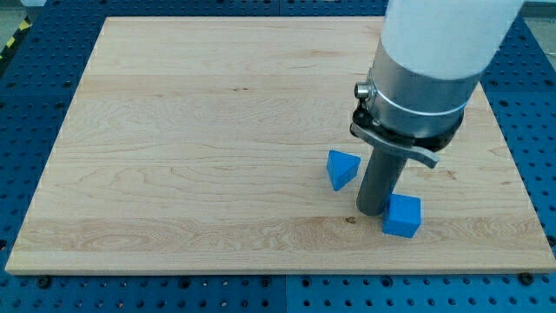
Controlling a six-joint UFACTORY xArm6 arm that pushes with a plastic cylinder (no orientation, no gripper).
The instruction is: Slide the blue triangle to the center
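Observation:
The blue triangle (341,169) lies on the wooden board (191,148), right of the board's middle and toward the view's bottom. My tip (372,210) rests on the board just to the right of and below the triangle, a small gap apart from it. A blue cube (402,216) sits right beside my tip on its right, touching or nearly touching the rod.
The arm's white and grey body (426,69) hangs over the board's right part and hides some of it. The board lies on a blue perforated table (26,104). The board's bottom edge runs close below the cube.

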